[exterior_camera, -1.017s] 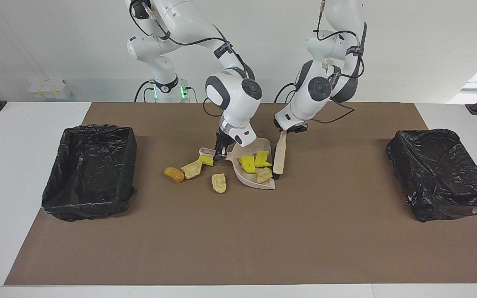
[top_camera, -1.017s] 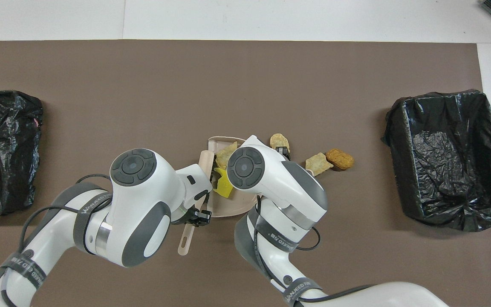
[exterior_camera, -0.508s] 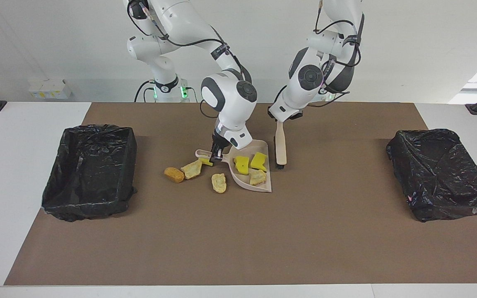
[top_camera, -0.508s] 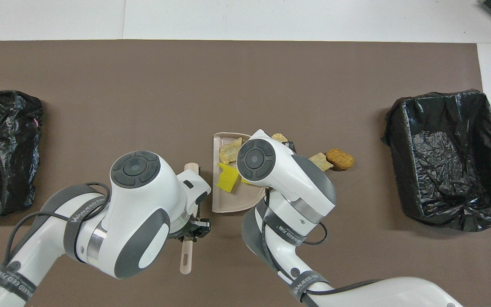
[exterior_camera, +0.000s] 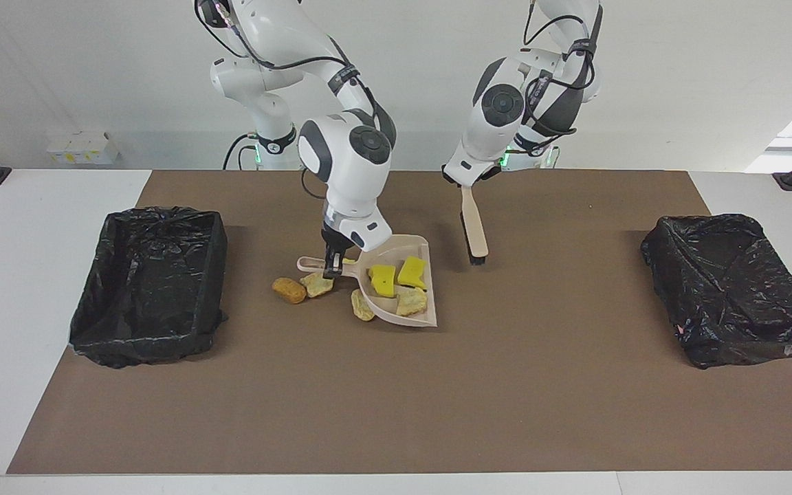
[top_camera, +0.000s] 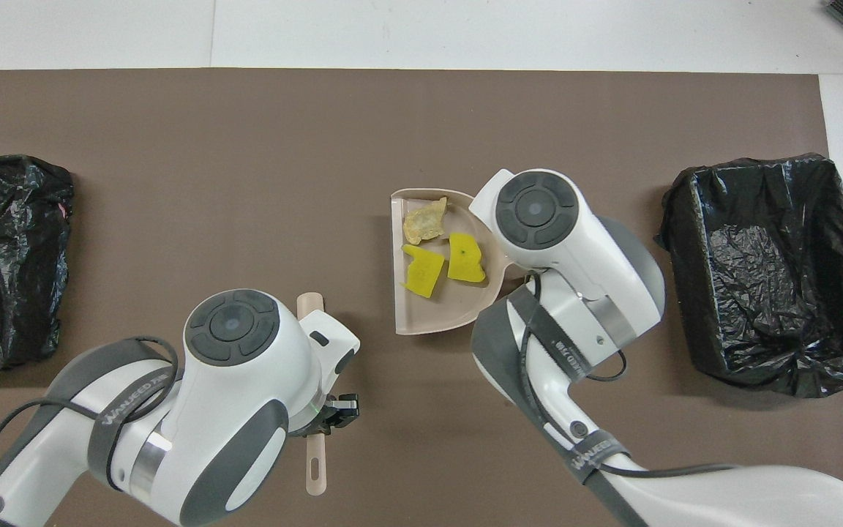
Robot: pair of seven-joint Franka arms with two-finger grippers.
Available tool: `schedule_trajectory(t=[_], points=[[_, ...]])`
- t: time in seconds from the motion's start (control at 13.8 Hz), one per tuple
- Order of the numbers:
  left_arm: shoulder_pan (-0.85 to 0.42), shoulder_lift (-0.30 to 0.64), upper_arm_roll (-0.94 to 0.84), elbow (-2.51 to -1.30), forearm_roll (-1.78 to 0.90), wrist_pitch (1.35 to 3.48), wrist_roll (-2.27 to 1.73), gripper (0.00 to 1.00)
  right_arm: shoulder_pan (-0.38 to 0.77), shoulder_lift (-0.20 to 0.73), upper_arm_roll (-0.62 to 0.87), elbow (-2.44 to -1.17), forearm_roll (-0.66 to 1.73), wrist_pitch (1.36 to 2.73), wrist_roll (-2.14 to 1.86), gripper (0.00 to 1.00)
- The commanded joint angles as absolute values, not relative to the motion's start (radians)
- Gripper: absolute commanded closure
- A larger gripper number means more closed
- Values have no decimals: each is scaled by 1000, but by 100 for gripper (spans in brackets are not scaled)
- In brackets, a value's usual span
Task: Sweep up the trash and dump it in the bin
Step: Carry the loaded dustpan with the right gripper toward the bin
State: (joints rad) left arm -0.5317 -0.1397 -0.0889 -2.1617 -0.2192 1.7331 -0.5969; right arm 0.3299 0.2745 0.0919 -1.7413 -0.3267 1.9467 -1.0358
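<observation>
The trash (exterior_camera: 396, 282) is split between two spots. In the beige dustpan (exterior_camera: 418, 320) we count three pieces: two yellow sponge pieces (top_camera: 445, 264) side by side and one tan crusty lump (top_camera: 424, 220) lying farther from the robots than they do. Four more pieces, one of them yellow, sit on the brown mat (exterior_camera: 396, 399) covering the surface, beside the dustpan toward the right arm's end (in the overhead view the right arm covers them). The darkest, brown lump (exterior_camera: 289, 290) lies at the outer end of that row.

The right hand (exterior_camera: 331, 264) is clenched on the dustpan's handle (exterior_camera: 309, 262), and the pan appears raised off the mat, its open mouth pointing toward the left arm's end.

The left hand (exterior_camera: 465, 180) grips the handle of a beige brush (exterior_camera: 474, 232), which hangs down tilted, its dark bristle end low over the mat. It is over bare mat beside the dustpan, toward the left arm's end, and apart from the pan.

Two bins lined with black bags stand at the ends of the surface: one bin (exterior_camera: 150, 283) at the right arm's end and another bin (exterior_camera: 733, 287) at the left arm's end. We see no scraps in the one at the right arm's end.
</observation>
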Motion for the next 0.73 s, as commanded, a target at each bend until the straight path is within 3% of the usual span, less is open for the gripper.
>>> schedule_trajectory(t=[0.0,0.65], points=[[-548,-244,-86,-2243,-204,1755,-615,100,243,250,100,-1709,-293,1944,-1153,100],[-663,-354,-158,-2485,-204,2007,-696,100,-63,223,98,-1664,-296,1945,-1431,100]])
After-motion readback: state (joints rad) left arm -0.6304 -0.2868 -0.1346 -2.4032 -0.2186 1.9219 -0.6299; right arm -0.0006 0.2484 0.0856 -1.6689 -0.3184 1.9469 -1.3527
